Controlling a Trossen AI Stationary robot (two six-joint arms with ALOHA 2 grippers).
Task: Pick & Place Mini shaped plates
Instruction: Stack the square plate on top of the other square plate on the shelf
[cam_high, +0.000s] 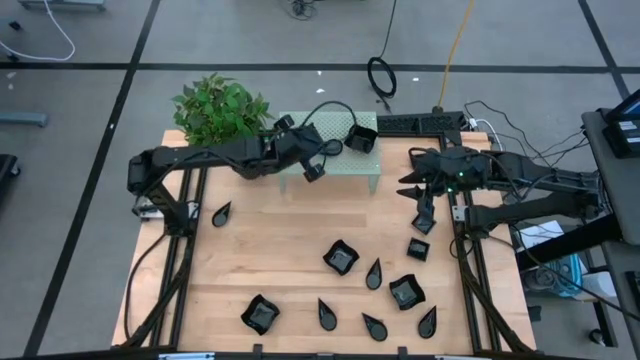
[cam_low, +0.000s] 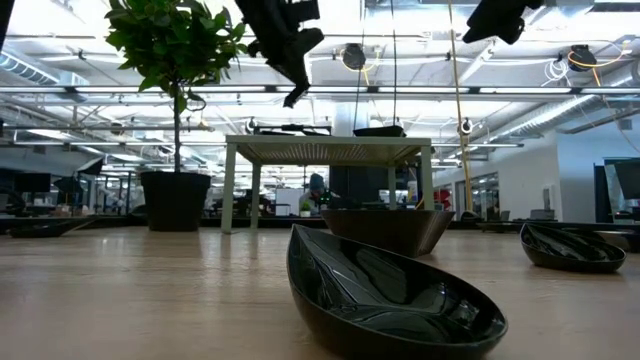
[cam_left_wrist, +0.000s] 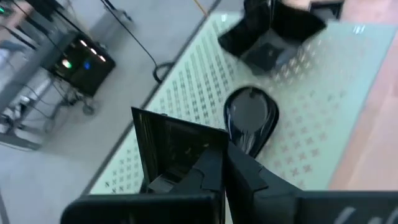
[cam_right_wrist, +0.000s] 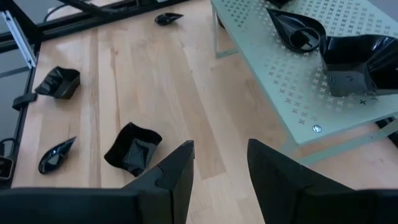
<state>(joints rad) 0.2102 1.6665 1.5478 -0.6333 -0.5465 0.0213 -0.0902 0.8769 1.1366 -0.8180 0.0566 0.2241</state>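
Mini shaped plates (cam_high: 341, 258) mostly lie on worktop (cam_high: 280, 250); left claw (cam_left_wrist: 224, 163), pinched shut on square plate (cam_left_wrist: 174, 146) above the rack (cam_left_wrist: 311, 93), should lower w/o tilt beside teardrop (cam_left_wrist: 250, 118); right claw (cam_right_wrist: 221, 165) gapes empty.

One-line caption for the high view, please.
Left end effector over the pale green stand, right end effector above scattered mini shaped plates.

Glossy black plates (cam_high: 341, 258), likely plastic, lie on a smooth pale wooden table (cam_high: 270, 240).
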